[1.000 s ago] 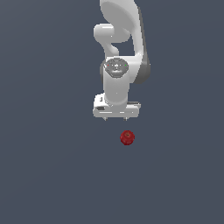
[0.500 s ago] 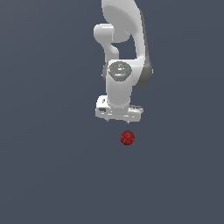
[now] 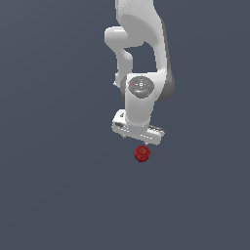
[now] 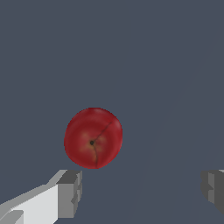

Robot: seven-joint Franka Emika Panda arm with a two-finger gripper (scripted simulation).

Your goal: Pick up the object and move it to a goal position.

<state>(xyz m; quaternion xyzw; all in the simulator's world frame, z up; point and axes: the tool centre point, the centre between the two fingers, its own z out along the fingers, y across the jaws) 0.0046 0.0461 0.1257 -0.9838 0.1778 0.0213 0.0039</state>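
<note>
Across the plain grey tabletop [image 3: 53, 185] we see our white arm [image 3: 141, 73] reaching down, its gripper [image 3: 139, 141] hanging just above the object [image 3: 142, 154]. Our jaws stand wide apart, clamped on nothing. From the wrist view, the dark red object [image 4: 93, 138] sits nearer one finger [image 4: 70, 192] than the other.

the small dark red round ball-like object [image 3: 142, 154] [image 4: 93, 138] looks smooth with a soft sheen, dark cracks running from a central pit. the white pincer [image 3: 141, 141] [image 4: 142, 192] looks like smooth plastic; its grey fingertips [image 4: 70, 192] appear matt. the slate-grey worktop [image 3: 53, 195] is flat and matt.
</note>
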